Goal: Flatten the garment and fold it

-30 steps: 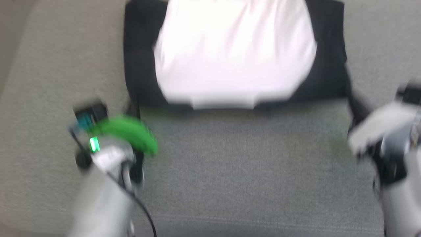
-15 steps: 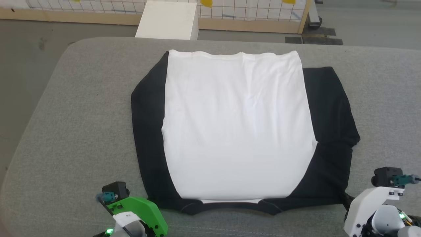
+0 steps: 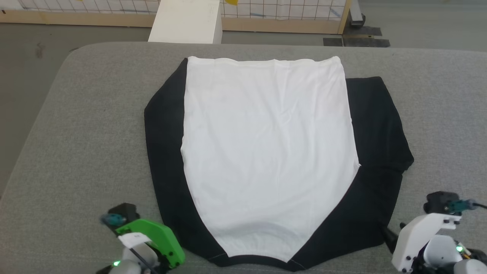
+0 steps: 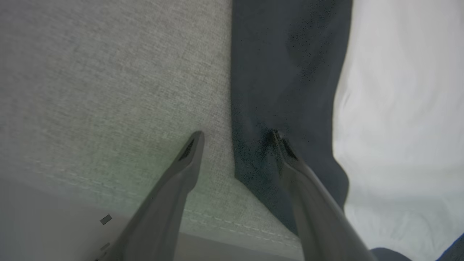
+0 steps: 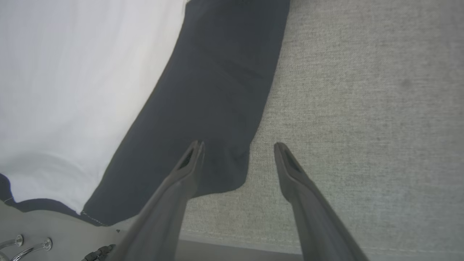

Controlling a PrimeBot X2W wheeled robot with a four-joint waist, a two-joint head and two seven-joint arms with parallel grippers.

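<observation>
Garment (image 3: 266,152) lies spread flat on grey cushion (image 3: 76,133).

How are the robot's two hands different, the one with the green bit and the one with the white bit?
The left gripper wears a green cover; the right gripper wears a white cover. The left gripper sits at the shirt's near left corner, the right gripper at its near right corner. Both are open, straddling the shirt's black edge, gripping nothing.

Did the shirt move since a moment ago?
Yes. The shirt stretched toward the robot: its near hem now lies closer to the front edge of the table, while its far edge kept its place.
</observation>
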